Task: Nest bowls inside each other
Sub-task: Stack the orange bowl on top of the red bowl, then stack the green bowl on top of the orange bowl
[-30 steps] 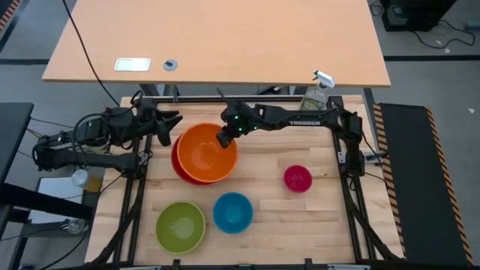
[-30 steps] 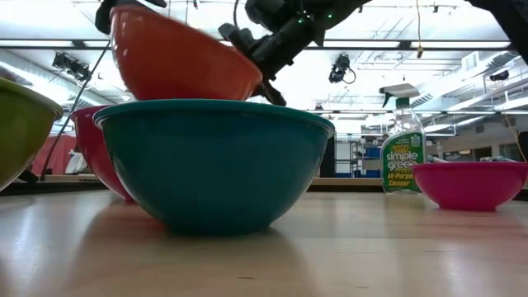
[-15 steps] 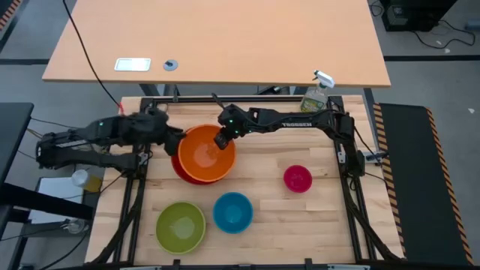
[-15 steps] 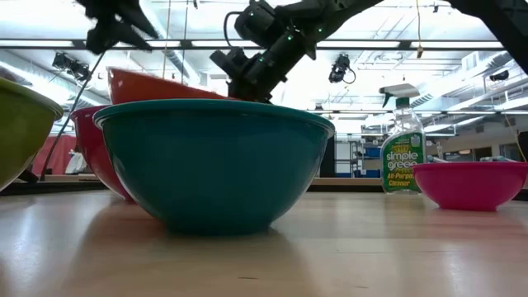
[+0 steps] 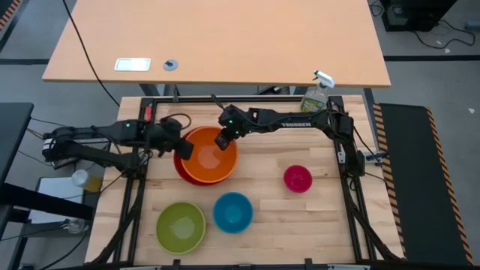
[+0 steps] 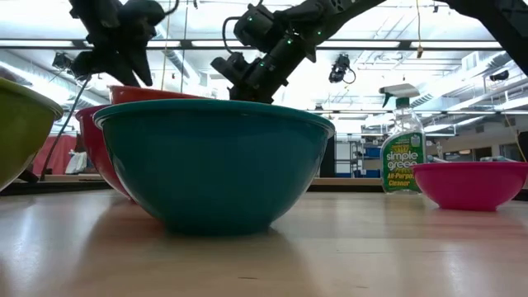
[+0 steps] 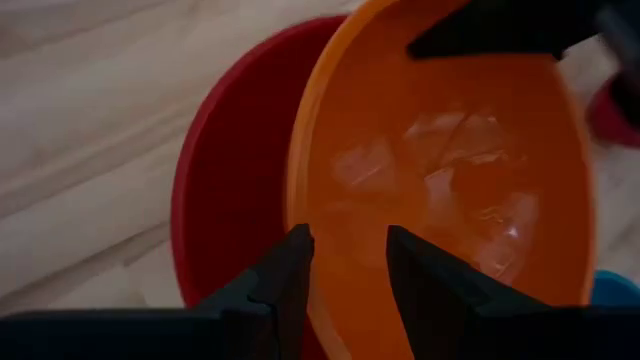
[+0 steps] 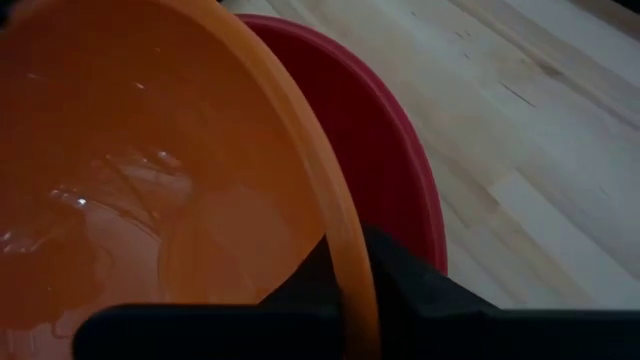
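The orange bowl (image 5: 208, 154) sits inside the red bowl (image 5: 180, 171) at the table's far left, offset toward the far right of it. My right gripper (image 5: 222, 141) is shut on the orange bowl's rim. My left gripper (image 5: 182, 146) hovers open at the orange bowl's left rim (image 7: 303, 215), its fingers (image 7: 285, 275) standing to either side of it, just above in the low view. The lime green bowl (image 5: 180, 226), the blue bowl (image 5: 232, 212) and the pink bowl (image 5: 298, 178) rest upright on the table, apart from each other. My right gripper pinches the orange bowl's rim (image 8: 340, 235) on its far right side, one finger inside the bowl and one outside. The fingers slant down from the table's far right. The bowl rests in the red bowl, its rim showing above the red rim (image 6: 153, 92).
A clear spray bottle (image 5: 316, 94) stands at the table's far right corner. Bare wood lies between the pink bowl and the nested pair. A black metal frame (image 5: 345, 161) runs round the table's edges.
My right gripper has lowered the orange bowl from a raised, tilted position down into the red bowl. My left gripper has sunk beside the orange bowl's left rim, tipping its fingers downward, and has stayed open.
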